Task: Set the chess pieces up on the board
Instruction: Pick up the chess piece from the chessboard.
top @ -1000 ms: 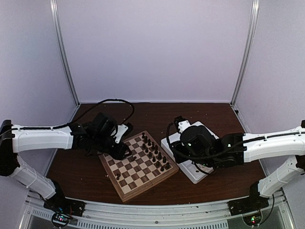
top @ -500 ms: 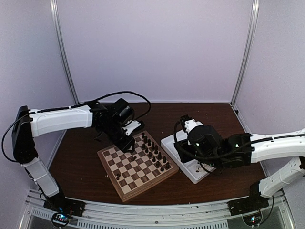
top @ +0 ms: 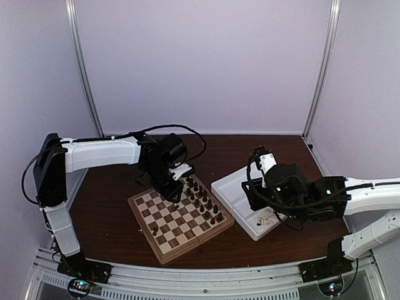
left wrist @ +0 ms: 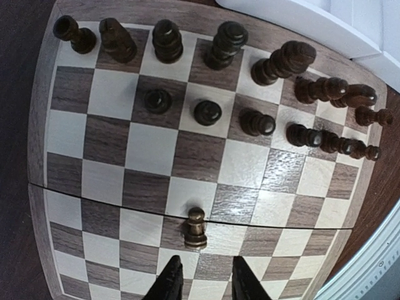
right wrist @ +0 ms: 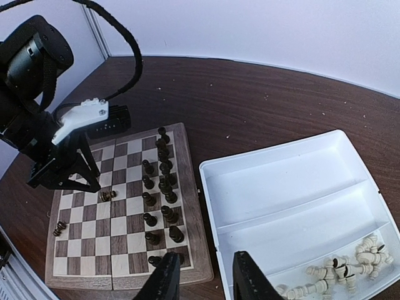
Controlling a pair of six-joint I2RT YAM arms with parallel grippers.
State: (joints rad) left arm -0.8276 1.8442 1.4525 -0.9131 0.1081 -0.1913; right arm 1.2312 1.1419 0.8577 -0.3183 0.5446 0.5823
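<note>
The chessboard (top: 181,234) lies at the table's centre. Dark chess pieces (top: 201,200) stand in two rows along its right side, which is the top of the left wrist view (left wrist: 206,112). A lone brown pawn (left wrist: 195,228) sits on the board's centre fold seam. My left gripper (left wrist: 206,282) is open and empty just short of that pawn, above the board's far left part (top: 173,194). My right gripper (right wrist: 206,278) is open and empty, above the white tray (right wrist: 281,187).
The white two-compartment tray (top: 234,187) sits right of the board. Pale cream pieces (right wrist: 337,272) lie heaped in its near compartment. One more dark piece (top: 154,231) stands alone near the board's left edge. White walls close off the back and sides.
My left arm has moved inward, its gripper shifting slightly right. My right arm has pulled back to the right, uncovering the pale pieces in the tray.
</note>
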